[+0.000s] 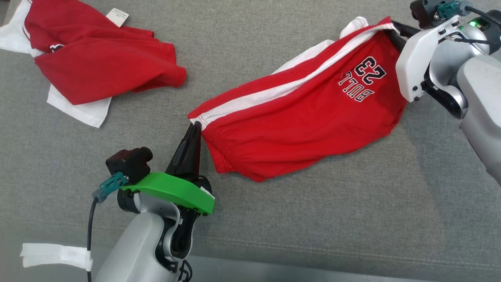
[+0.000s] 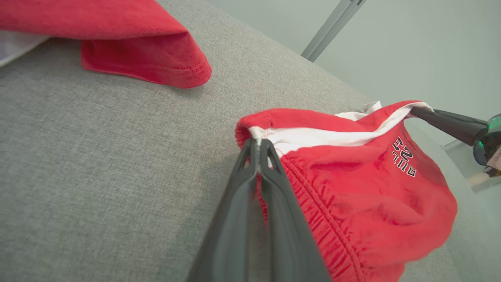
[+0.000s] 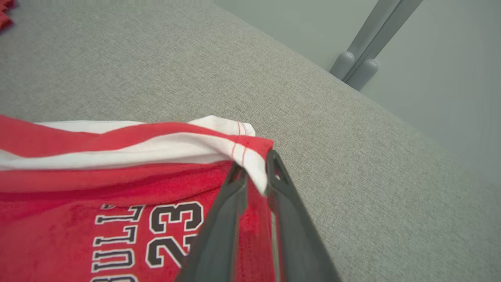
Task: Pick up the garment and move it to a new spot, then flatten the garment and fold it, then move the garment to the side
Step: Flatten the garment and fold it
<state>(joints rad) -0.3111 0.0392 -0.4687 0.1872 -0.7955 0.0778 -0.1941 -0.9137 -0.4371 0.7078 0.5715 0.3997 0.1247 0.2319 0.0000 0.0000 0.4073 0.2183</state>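
The garment (image 1: 301,117) is a pair of red shorts with white side stripes and a "BULLS 23" print, stretched between both arms over the grey fabric surface. My left gripper (image 1: 194,127) is shut on the waistband corner at its lower left end. In the left wrist view my left gripper (image 2: 258,144) pinches the elastic edge of the garment (image 2: 352,188). My right gripper (image 1: 395,28) is shut on the hem corner at the upper right. The right wrist view has my right gripper (image 3: 256,168) clamped on the white-striped hem of the garment (image 3: 98,172).
A second red and white garment (image 1: 90,58) lies crumpled at the upper left, with its edge (image 2: 148,58) in the left wrist view. The grey surface (image 1: 274,219) has a seam and front edge along the bottom. A metal post (image 3: 360,58) stands beyond the far edge.
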